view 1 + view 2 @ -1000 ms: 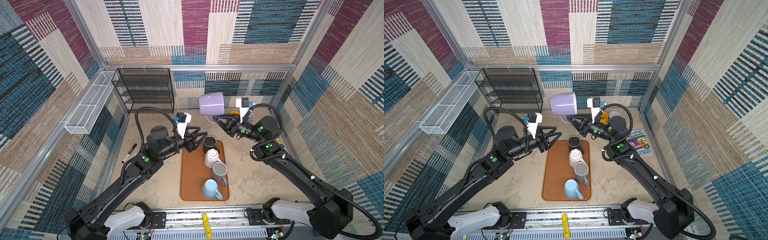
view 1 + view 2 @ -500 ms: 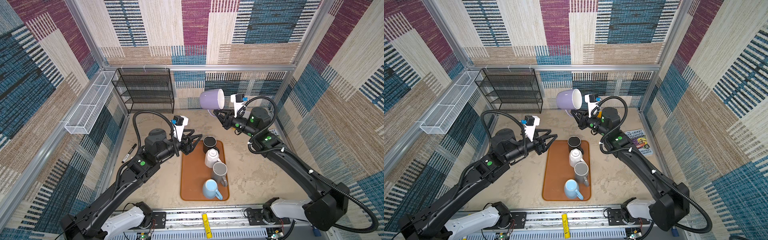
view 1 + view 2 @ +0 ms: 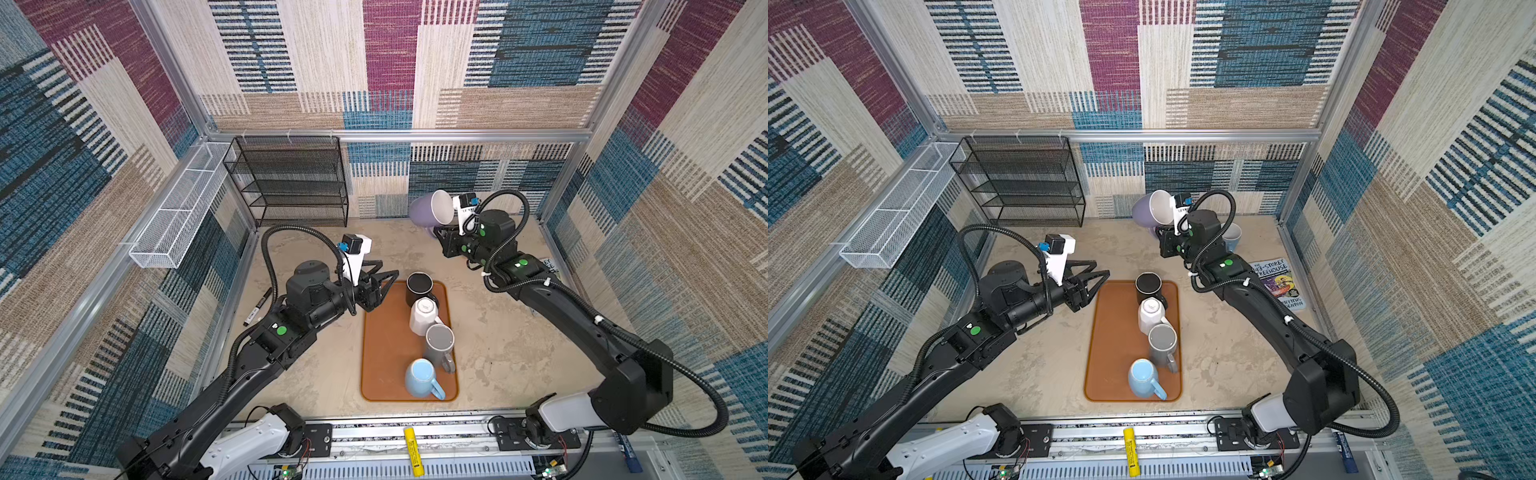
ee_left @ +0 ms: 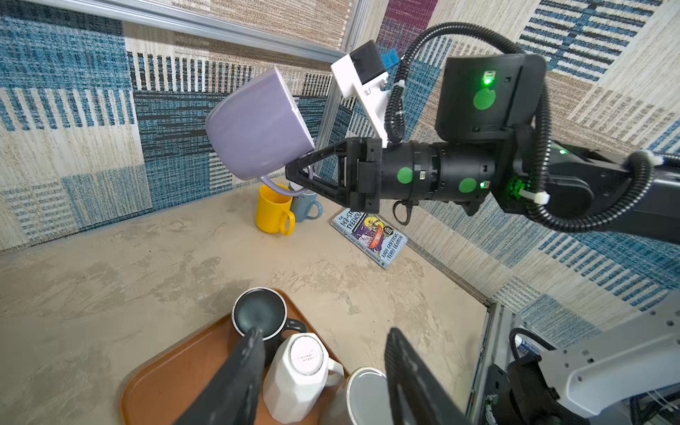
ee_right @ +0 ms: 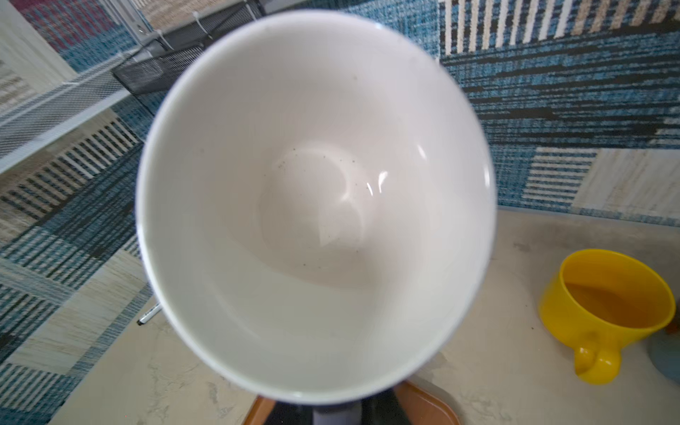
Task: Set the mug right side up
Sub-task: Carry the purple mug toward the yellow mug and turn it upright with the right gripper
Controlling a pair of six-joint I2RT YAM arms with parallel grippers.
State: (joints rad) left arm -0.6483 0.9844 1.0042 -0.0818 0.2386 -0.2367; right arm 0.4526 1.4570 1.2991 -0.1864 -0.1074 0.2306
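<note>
Clamped only on the handle of the lilac ceramic mug (image 4: 257, 125), the right gripper (image 4: 300, 170) risks it pivoting loose; the left gripper (image 3: 388, 268) gapes empty.

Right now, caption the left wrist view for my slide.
The right gripper holds a tilted lilac ceramic mug by its handle, in mid-air.

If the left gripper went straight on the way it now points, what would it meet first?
Probably the right gripper or the lilac mug it holds, just ahead of the left gripper, though depth is unclear.
</note>
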